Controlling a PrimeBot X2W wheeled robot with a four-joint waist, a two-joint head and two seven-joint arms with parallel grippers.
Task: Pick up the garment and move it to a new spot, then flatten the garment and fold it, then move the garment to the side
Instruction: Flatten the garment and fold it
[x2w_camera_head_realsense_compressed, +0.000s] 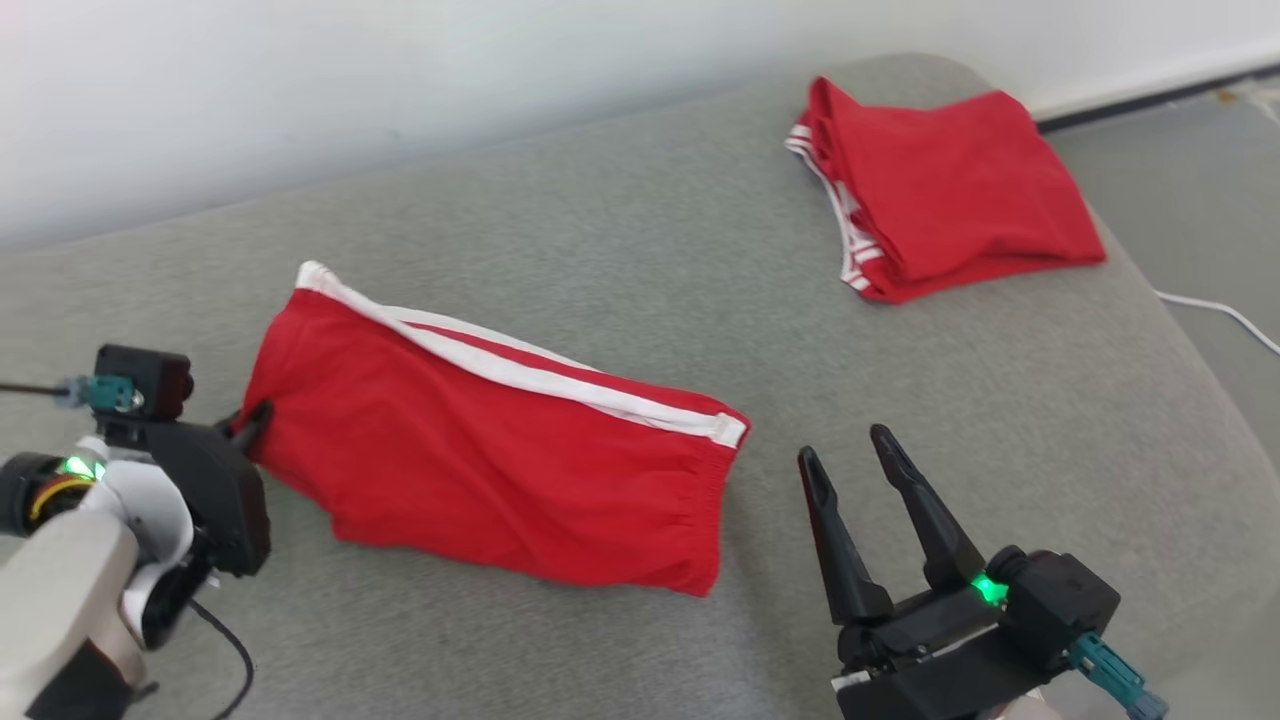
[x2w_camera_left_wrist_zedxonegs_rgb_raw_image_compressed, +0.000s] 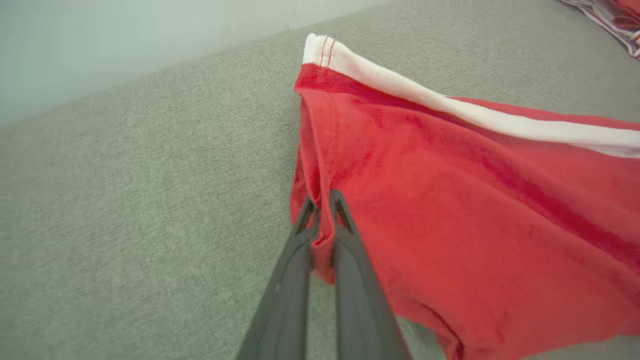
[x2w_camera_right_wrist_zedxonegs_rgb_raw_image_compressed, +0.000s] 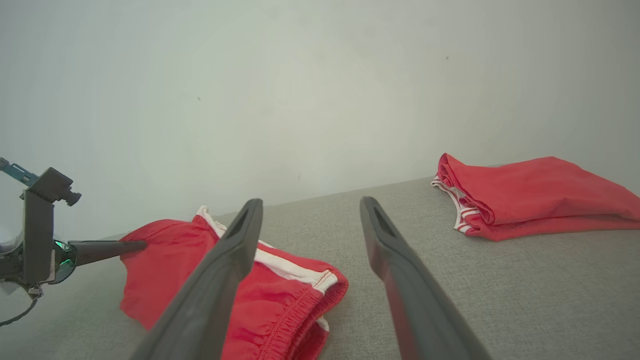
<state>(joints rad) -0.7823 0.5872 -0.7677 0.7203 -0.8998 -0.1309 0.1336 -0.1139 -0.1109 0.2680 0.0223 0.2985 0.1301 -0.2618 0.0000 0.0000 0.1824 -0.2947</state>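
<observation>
Fabric at the left edge of the garment is pinched between the fingers of the left gripper. In the left wrist view the two fingers are closed tight on a small fold of the red hem, with cloth bunched between them. The garment, red shorts with a white stripe along the far edge, lies on the grey cushion, with its left end lifted slightly by that pinch and its gathered waistband at the right end.

This looks like the flattening step with only one end secured. To do it well, the left grip should hold firm and low, and any pull should run along the length of the garment so the stripe stays straight. A sideways tug would probably wrinkle the thin cloth.

Just right of the garment's waistband, the right gripper hovers with its fingers spread wide and nothing between them, clear of the cloth. It probably stays open and empty while the left gripper alone straightens the garment.

Well to the right of the garment and farther back, a folded red garment sits on the same cushion. It limits room for a set-aside spot on that side. Farther right still, a white cable lies on the floor, out of the way.
</observation>
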